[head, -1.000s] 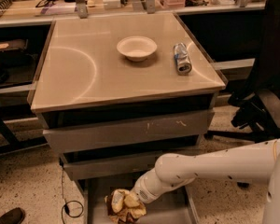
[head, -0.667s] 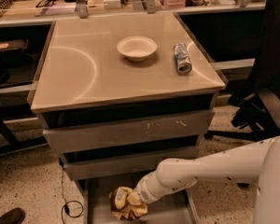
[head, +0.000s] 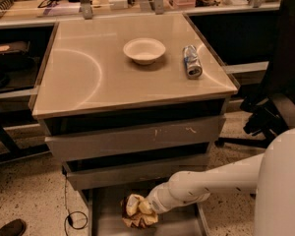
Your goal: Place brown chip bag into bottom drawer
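Observation:
The brown chip bag point(head: 135, 211), crinkled with yellow and white panels, lies low in the open bottom drawer point(head: 104, 215), on or just above its flat grey floor. My gripper point(head: 146, 208) reaches in from the right at the end of the white arm and is shut on the bag, holding it; the crumpled bag hides the fingers. The white bowl point(head: 144, 50) and the silver-blue can point(head: 191, 61) rest on the cabinet top.
Two scuffed drawer fronts point(head: 137, 139) stand closed just above the open drawer, leaving little headroom. A black office chair point(head: 278, 87) is at the right. A cable point(head: 71, 215) and a shoe point(head: 7, 228) lie on the floor at the left.
The arm has shifted slightly and the bag has moved a little right and down, lower in the drawer.

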Action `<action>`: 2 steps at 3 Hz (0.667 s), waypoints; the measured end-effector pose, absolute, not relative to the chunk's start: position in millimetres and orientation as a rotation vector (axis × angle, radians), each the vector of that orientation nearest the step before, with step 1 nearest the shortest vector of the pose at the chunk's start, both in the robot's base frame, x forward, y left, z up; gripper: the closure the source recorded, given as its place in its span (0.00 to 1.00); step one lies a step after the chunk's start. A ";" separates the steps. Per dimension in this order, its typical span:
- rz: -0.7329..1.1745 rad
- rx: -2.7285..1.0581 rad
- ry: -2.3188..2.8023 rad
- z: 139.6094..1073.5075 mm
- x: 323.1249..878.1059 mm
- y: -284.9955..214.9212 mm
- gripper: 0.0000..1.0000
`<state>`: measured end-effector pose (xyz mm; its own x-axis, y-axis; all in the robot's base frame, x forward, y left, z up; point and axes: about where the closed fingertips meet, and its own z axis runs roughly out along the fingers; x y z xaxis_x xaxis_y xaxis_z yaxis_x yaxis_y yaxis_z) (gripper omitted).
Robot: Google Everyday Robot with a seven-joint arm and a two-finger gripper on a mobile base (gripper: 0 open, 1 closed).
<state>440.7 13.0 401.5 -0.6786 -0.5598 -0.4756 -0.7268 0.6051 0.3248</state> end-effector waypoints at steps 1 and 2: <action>0.722 -1.039 2.510 400.1 440.2 13.0 1.00; 0.740 -1.002 2.487 388.8 442.6 19.7 1.00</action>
